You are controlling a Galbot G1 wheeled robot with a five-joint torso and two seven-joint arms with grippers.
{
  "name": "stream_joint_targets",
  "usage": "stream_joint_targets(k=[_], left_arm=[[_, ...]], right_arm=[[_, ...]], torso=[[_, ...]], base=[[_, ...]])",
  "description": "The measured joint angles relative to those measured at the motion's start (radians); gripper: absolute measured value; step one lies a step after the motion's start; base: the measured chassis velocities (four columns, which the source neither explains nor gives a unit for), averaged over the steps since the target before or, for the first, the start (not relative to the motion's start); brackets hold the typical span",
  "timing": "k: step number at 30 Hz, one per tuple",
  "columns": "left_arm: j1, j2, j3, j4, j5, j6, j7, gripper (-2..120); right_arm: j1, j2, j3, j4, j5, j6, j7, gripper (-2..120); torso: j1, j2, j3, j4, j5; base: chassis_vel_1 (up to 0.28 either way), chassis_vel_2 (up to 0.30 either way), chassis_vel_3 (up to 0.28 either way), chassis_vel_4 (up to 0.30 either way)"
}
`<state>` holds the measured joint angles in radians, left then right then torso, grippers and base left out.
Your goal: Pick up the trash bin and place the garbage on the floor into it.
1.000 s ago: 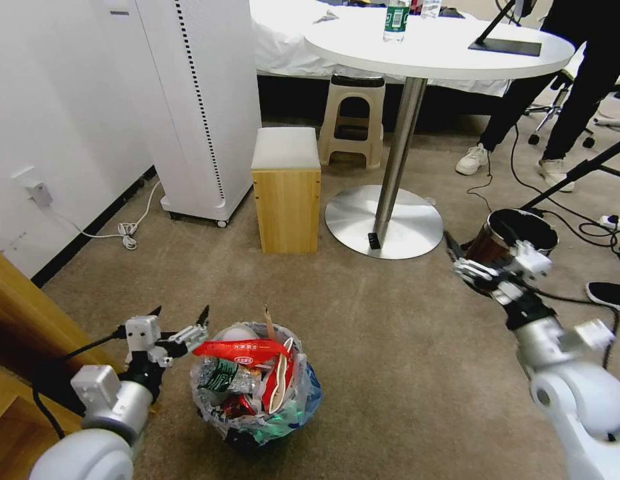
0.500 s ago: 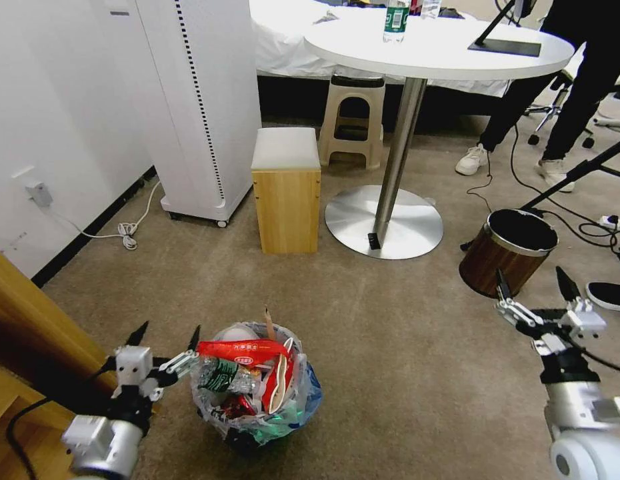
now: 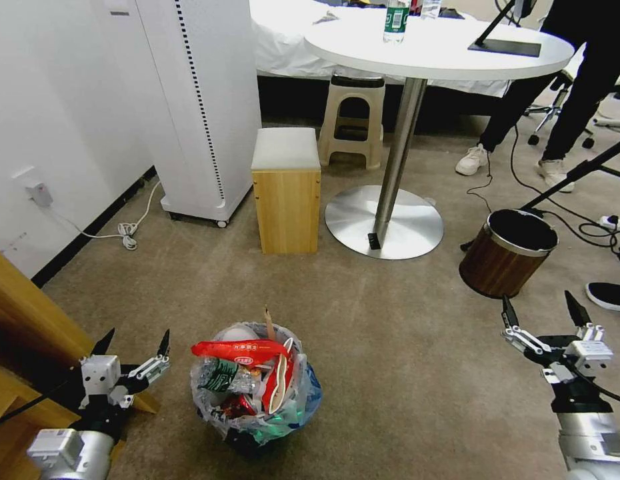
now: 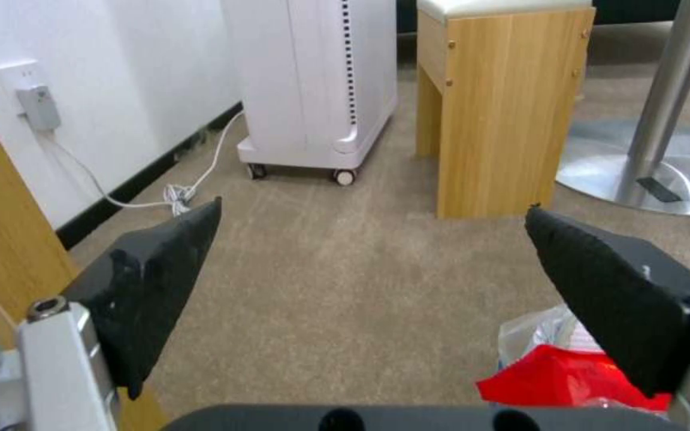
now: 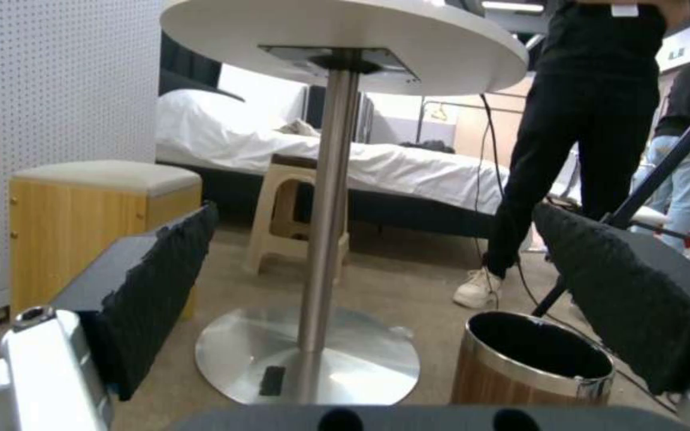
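on the carpet: both arms pulled back from full bin

beside the trash bin, left gripper now sits lower and further off than before, fingers spread wide, empty. right gripper has dropped back low near the wooden bin, also wide open. garbage fills the trash bin, which stands upright on the carpet.

Tan carpeted floor carrying a full trash bin at near left, a brown wood-patterned bin at right, a wooden stool, a round table's metal base, and a white wheeled appliance.
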<state>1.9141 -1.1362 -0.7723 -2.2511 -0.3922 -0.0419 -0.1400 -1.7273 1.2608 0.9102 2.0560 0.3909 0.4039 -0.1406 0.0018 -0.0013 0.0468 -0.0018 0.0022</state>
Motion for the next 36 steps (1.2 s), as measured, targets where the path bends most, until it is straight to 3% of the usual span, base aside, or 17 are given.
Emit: stream_joint_targets(k=[36], left_arm=[[-0.003,0.001,0.003,-0.001,-0.002,0.005,-0.002,100]], right_arm=[[0.004,-0.002,-0.003,0.000,0.003,-0.004,-0.001,100]], torso=[[0.000,0.000,0.000,0.0000,0.0000]], base=[[0.000,0.000,0.000,0.000]])
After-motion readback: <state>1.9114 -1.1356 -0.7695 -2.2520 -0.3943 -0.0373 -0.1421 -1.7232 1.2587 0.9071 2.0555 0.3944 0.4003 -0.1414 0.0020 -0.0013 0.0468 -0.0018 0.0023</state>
